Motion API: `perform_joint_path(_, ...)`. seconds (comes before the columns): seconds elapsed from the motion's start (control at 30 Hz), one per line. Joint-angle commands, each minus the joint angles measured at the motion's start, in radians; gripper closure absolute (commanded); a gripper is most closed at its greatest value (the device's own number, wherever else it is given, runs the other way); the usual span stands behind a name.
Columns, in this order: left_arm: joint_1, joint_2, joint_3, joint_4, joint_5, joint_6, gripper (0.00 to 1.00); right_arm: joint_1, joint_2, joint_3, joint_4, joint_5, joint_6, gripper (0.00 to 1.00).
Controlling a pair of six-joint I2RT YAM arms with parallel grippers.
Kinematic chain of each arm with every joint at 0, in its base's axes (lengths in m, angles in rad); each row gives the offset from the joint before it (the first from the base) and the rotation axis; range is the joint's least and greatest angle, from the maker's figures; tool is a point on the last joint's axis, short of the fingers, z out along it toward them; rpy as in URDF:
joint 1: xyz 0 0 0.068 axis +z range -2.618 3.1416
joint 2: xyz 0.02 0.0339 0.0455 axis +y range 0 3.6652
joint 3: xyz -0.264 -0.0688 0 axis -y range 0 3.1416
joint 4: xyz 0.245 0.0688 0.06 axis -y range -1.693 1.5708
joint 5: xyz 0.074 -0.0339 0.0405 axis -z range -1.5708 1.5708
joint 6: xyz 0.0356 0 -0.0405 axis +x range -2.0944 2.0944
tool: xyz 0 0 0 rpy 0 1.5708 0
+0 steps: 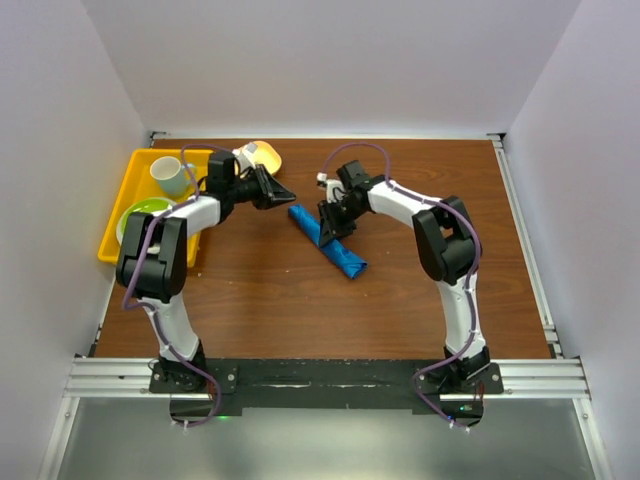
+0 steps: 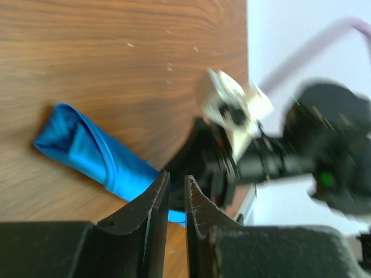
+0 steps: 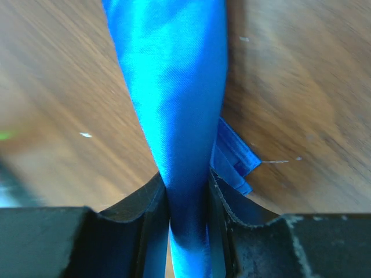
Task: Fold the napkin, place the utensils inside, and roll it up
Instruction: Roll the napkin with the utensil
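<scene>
The royal-blue napkin lies rolled into a slim tube, slanting across the middle of the table. My right gripper is shut on the roll near its middle. In the right wrist view the roll runs between the fingers, with a folded corner sticking out at the right. My left gripper is shut and empty, just left of the roll's far end. In the left wrist view the roll lies ahead of it. The utensil is hidden.
A yellow tray stands at the back left with a pale cup and a green bowl. A yellow-orange item lies behind the left gripper. White walls close in the table.
</scene>
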Motion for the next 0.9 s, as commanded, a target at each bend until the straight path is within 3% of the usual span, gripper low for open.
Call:
perform_joint_path(0.0, -0.06, 0.005, -0.035, 0.148, 0.083, -0.111, 0.79, -0.066, 0.031, -0.103, 0.138, -0.365, 0.238, 0.67)
perform_joint_path(0.13, -0.111, 0.077, -0.076, 0.366, 0.097, -0.249, 0.79, -0.11, 0.039, -0.206, 0.303, -0.441, 0.39, 0.66)
perform_joint_path(0.33, -0.164, 0.24, -0.056, 0.65, 0.094, -0.401, 0.8, -0.164, 0.063, -0.336, 0.499, -0.496, 0.488, 0.66)
perform_joint_path(0.67, -0.18, 0.384, 0.004, 0.615, 0.062, -0.335, 0.82, -0.193, 0.065, -0.338, 0.449, -0.464, 0.429, 0.59)
perform_joint_path(0.87, -0.181, 0.398, 0.022, 0.58, 0.046, -0.308, 0.83, -0.195, 0.034, -0.229, 0.227, -0.39, 0.274, 0.49)
